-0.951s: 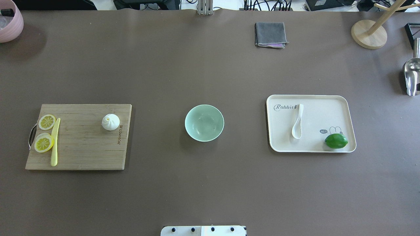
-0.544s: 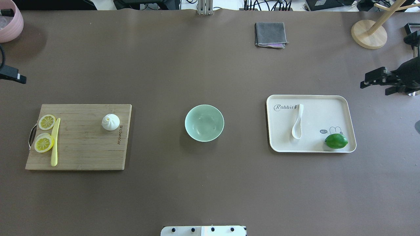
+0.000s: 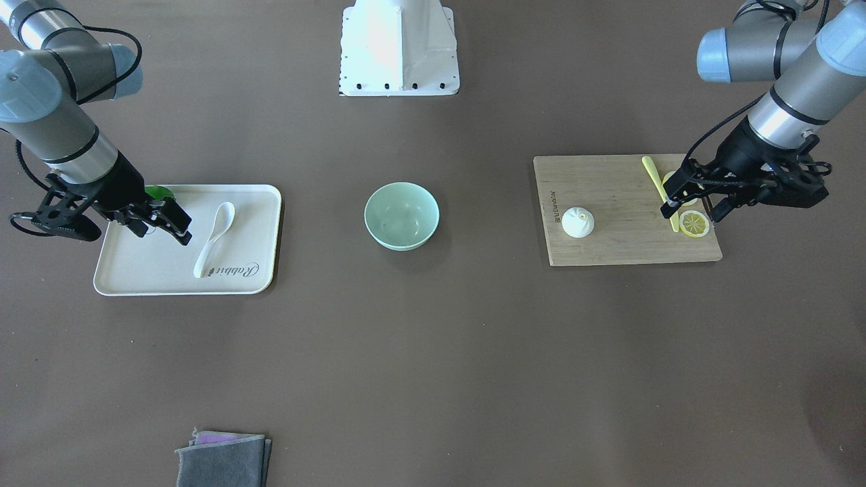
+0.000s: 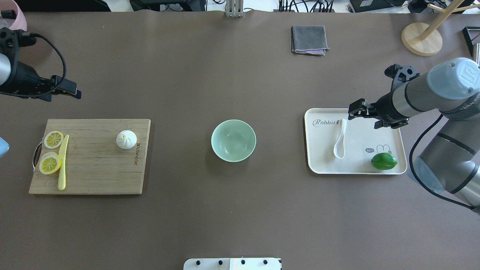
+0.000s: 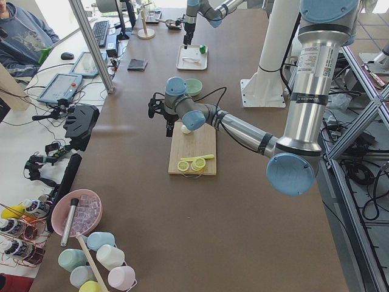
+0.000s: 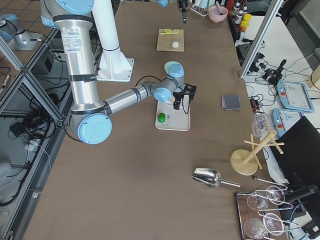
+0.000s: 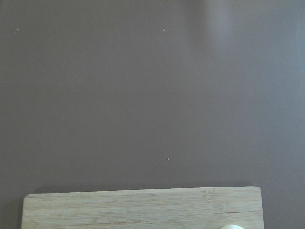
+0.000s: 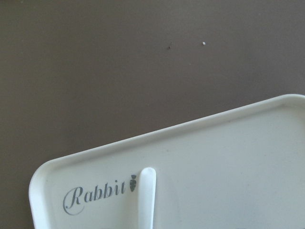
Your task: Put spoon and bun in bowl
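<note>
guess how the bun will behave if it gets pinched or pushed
The bun sits flat-based on the board, so it likely slides rather than rolls. Its rounded, tapering top looks smooth, so a high pinch may slip off.

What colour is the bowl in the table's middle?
The bowl is plain pale mint green; clearest in the overhead exterior view.

Bun (image 7: pixel 232 227): only thin white sliver at bottom edge of left wrist view. Cutting board (image 7: pixel 143 207) cut off there too.
Spoon (image 8: pixel 146 195): handle only in right wrist view, scoop cut off.
Lime (image 3: pixel 161 193), on tray (image 3: pixel 250 223) side of bowl (image 3: pixel 402 242): mostly hidden behind right gripper (image 3: pixel 177 227).
One lemon slice (image 3: pixel 672 180), on cutting board side of bowl: partly hidden behind left gripper (image 3: pixel 691 211).
</note>
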`<act>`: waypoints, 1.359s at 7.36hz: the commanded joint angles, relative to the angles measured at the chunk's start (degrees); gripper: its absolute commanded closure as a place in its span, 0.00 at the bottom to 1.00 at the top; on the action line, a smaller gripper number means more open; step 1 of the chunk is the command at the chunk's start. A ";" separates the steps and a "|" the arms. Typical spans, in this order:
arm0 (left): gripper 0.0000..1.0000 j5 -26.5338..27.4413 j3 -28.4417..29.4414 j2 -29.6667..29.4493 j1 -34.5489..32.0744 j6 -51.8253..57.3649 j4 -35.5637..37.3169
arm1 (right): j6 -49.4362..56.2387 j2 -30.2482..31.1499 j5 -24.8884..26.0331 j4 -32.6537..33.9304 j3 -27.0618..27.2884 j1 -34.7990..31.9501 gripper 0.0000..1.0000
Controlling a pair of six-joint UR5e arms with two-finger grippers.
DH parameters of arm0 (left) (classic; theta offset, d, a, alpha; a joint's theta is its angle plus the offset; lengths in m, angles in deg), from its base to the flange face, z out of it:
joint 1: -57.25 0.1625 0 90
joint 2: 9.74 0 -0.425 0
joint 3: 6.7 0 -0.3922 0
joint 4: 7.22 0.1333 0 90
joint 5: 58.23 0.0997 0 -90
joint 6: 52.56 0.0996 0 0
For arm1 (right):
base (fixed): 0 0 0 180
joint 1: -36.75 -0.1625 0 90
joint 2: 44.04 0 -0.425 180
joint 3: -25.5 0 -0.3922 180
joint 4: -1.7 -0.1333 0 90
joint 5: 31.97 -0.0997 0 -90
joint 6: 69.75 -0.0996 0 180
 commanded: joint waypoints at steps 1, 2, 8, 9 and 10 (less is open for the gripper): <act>0.02 0.54 0.09 -0.29 0.35 -0.13 0.00 | -0.29 -2.25 0.53 -0.09 -3.28 3.42 0.21; 0.02 0.63 0.01 -0.20 0.35 -0.22 0.00 | 0.06 -3.56 0.53 -0.09 -5.12 3.52 0.21; 0.02 1.42 0.09 -0.20 0.43 0.04 -0.09 | -0.29 -4.63 0.71 -0.09 -6.72 4.22 1.00; 0.02 1.34 0.09 -0.20 0.43 0.04 -0.09 | -0.46 -5.07 0.71 -0.09 -6.63 4.22 1.00; 0.02 1.34 0.09 -0.20 0.43 0.04 -0.17 | -0.81 -5.77 0.71 -0.09 -6.20 4.22 1.00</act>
